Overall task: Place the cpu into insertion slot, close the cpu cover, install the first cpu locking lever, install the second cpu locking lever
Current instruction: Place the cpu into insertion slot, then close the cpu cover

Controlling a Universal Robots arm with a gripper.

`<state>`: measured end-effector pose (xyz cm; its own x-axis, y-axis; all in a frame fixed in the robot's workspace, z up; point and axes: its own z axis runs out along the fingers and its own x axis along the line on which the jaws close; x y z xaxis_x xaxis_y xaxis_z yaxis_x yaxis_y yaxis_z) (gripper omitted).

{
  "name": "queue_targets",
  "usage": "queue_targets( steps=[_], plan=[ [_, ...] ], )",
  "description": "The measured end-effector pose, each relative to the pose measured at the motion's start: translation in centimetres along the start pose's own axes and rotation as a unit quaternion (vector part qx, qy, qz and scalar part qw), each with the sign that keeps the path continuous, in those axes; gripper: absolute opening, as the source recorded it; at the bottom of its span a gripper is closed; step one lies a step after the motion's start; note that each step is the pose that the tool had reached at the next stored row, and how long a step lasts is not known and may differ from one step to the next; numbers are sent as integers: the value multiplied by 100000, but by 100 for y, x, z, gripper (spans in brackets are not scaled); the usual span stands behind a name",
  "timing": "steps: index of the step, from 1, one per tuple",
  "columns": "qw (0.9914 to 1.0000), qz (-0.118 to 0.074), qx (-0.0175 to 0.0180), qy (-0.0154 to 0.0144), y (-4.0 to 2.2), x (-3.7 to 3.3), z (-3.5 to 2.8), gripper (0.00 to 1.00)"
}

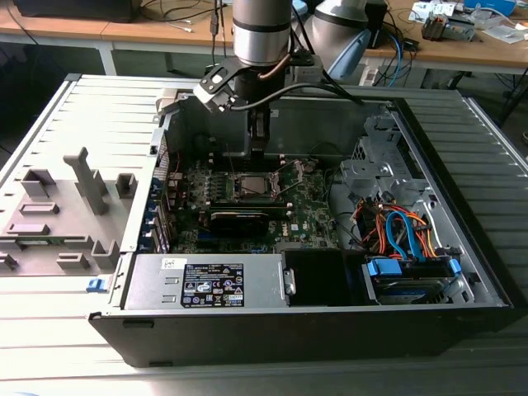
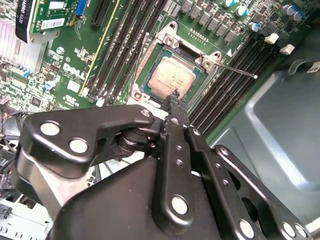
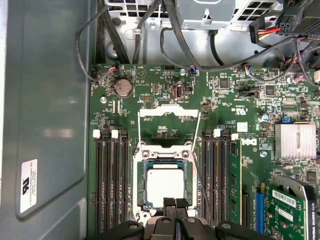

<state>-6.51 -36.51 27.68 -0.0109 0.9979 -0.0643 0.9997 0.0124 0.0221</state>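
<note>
1 open PC case (image 1: 289,330) lies on a slatted grey table (image 1: 49,346). 1 robot arm (image 1: 262,33) reaches down into it from above.

In the case:
- 1 grey power supply (image 1: 206,280) along the near wall
- 1 drive (image 1: 408,280) w/ blue and orange cables, near corner on the exterior view's right
- 1 green motherboard (image 1: 309,216) on the floor

Outside the case, on the exterior view's left, is 1 grey fixture plate (image 1: 49,239) w/ several upright blocks.

On the board is 1 insertion slot (image 3: 165,151), w/ long black memory slots (image 3: 114,180) flanking it on 2 sides; exact no. hard to count. The cpu (image 3: 165,182), 1 only, sits in the slot w/ its silver top up, one edge hidden behind the gripper. The cpu cover (image 3: 167,112) looks raised on the side of the slot away from the gripper. It shows edge-on as a pale bar w/ 2 thin side lines; angle unclear. 1 thin locking lever (image 2: 235,69) sticks out free from a slot corner. A 2nd can't be made out for sure.

The gripper (image 3: 175,202) is clenched, fingertips (image 3: 170,204) pressed together w/ nothing between them. It's just at the slot's rim; contact can't be told.
</note>
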Motion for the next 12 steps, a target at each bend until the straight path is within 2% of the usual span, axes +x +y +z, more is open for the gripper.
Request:
queue_targets(
  steps=[12],
  plan=[
    [100000, -3, 3, -9, 2, -18, -2, 11]
  ],
)
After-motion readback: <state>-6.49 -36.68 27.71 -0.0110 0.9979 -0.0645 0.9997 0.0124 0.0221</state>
